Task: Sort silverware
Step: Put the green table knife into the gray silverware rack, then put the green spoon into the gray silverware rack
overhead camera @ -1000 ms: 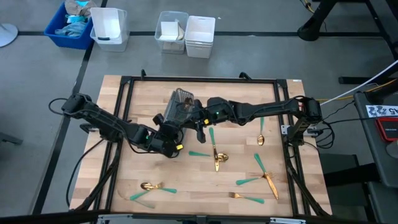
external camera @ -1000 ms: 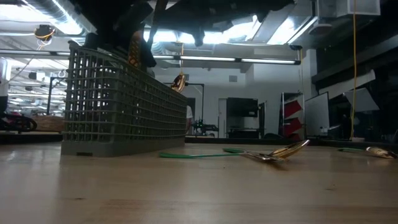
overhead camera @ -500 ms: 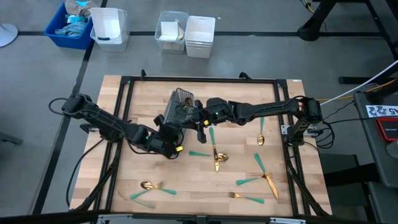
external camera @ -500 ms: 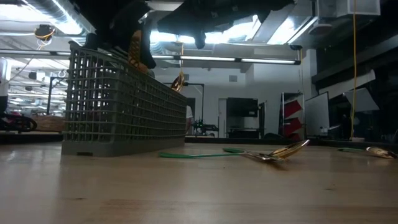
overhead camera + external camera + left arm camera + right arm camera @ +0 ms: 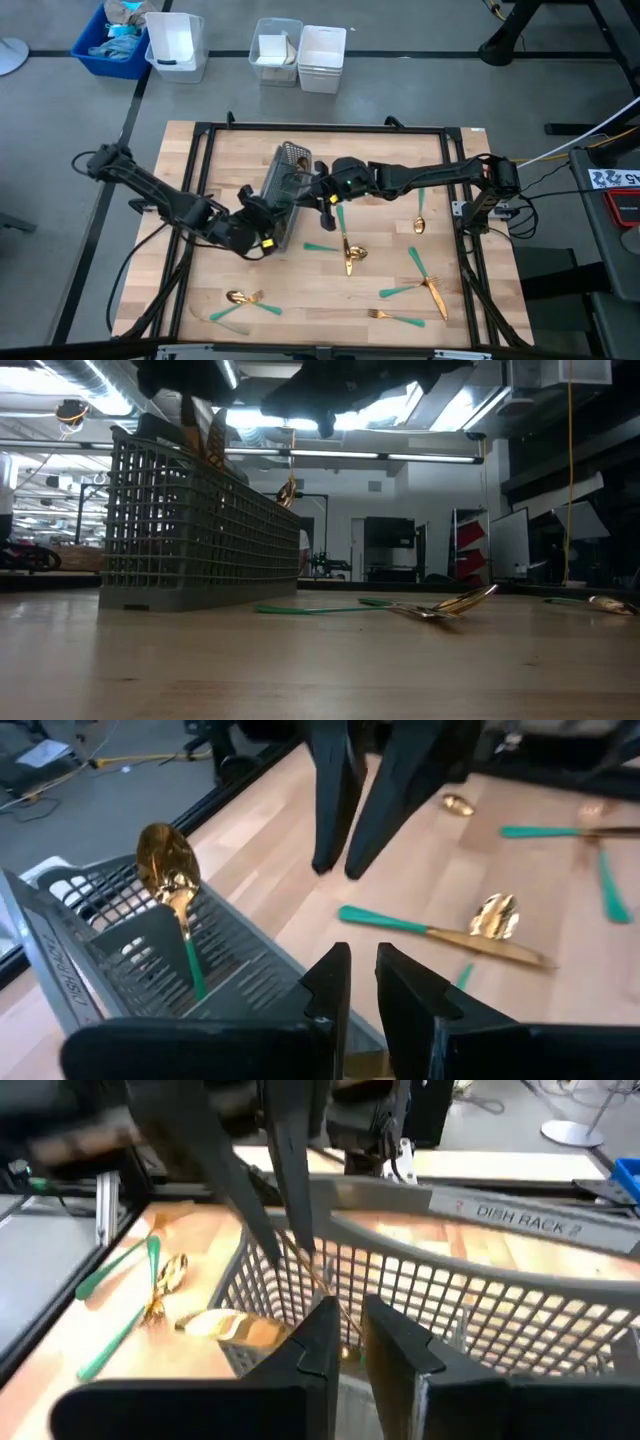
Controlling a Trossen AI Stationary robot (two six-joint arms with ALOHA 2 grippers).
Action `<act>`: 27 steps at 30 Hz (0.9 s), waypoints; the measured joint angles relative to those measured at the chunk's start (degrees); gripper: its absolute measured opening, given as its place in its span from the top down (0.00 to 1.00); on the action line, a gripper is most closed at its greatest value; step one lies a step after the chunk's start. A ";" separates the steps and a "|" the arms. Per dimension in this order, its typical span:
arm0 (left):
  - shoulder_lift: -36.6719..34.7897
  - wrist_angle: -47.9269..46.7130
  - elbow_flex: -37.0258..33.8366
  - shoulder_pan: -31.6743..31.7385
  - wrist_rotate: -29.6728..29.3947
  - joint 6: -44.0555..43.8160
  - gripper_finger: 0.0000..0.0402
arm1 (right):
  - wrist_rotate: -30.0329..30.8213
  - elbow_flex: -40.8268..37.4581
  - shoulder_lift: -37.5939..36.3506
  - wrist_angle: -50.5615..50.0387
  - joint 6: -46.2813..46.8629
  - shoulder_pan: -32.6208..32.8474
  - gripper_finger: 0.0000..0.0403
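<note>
Loose silverware (image 5: pixel 347 252) with gold heads and slim teal handles lies scattered across the near and right areas of the tabletop (image 5: pixel 300 320). The left end effector (image 5: pixel 262 222), fingers nearly pressed together and holding nothing, sits at the near end of the grey mesh caddy (image 5: pixel 284 180). One gold spoon (image 5: pixel 172 880) stands upright inside the caddy. The right end effector (image 5: pixel 325 203), fingers close together, sits just right of the caddy.

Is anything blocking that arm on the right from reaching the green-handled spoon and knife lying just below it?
Nothing visible does. The right gripper hangs beside the grey caddy, and the spoon and knife lie on bare wood just beyond it. The left gripper is on the caddy's other side.
</note>
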 joint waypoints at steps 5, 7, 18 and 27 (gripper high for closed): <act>-3.30 0.07 0.00 -3.23 4.22 0.00 0.89 | -0.09 -0.07 -1.79 -6.60 -1.34 0.00 0.88; -4.38 0.09 0.00 -4.76 7.90 -0.06 0.89 | -0.09 -0.05 -3.22 -8.97 -1.38 0.00 0.88; -3.73 -0.09 0.00 -14.70 24.58 -5.00 0.89 | -0.60 -0.03 -6.64 -20.93 2.59 0.38 0.88; -2.08 -10.03 -0.02 -19.96 31.30 -32.69 0.89 | -0.02 -0.02 -6.67 -24.70 6.95 5.61 0.88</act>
